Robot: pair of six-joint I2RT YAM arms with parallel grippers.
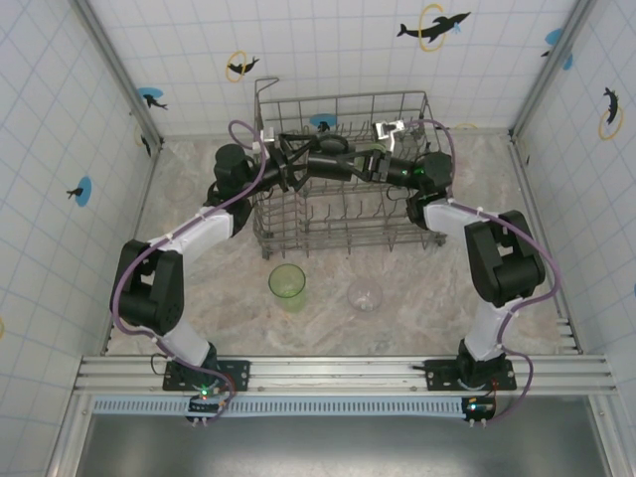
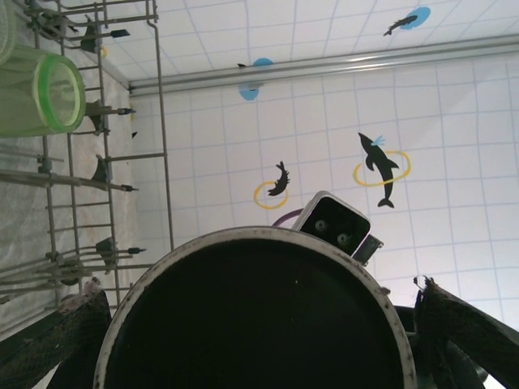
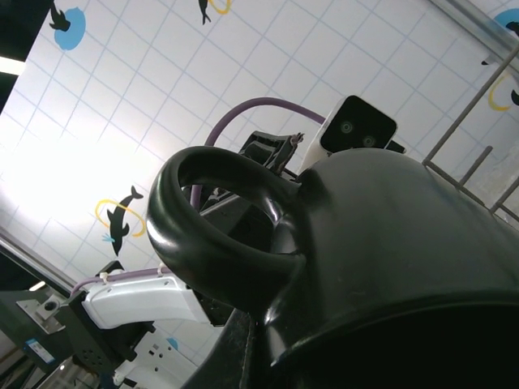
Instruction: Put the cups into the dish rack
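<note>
Left fingers (image 2: 69,336) stand wide apart around the dark mug (image 2: 255,324), one on each side of it. From the left wrist I look straight into the mug's black mouth with its pale rim. The right fingers (image 1: 370,164) come in from the other side and meet the mug end to end, and they are gripping it. The right wrist view is taken up by the mug's glossy side and its looped handle (image 3: 215,235).

Seen from above, both arms reach in over the dish rack (image 1: 338,234) and the mug (image 1: 333,164) hangs between them over the rack's middle, toward its far side. The rack's tall wire sides stay below the two wrists, which are clear above it. The tiled back wall stands just behind the rack. Rows of upright tines sit below the mug.

Through the rack's wires a pale green cup (image 2: 40,89) shows on the table, up and to the left of the mug in the left wrist view, well apart from the fingers.

On the table (image 1: 199,298) in front of the rack stand this green cup (image 1: 287,283) and a clear cup (image 1: 365,295). They are side by side, apart from each other, with open marbled surface all round them and both arms far from them.
</note>
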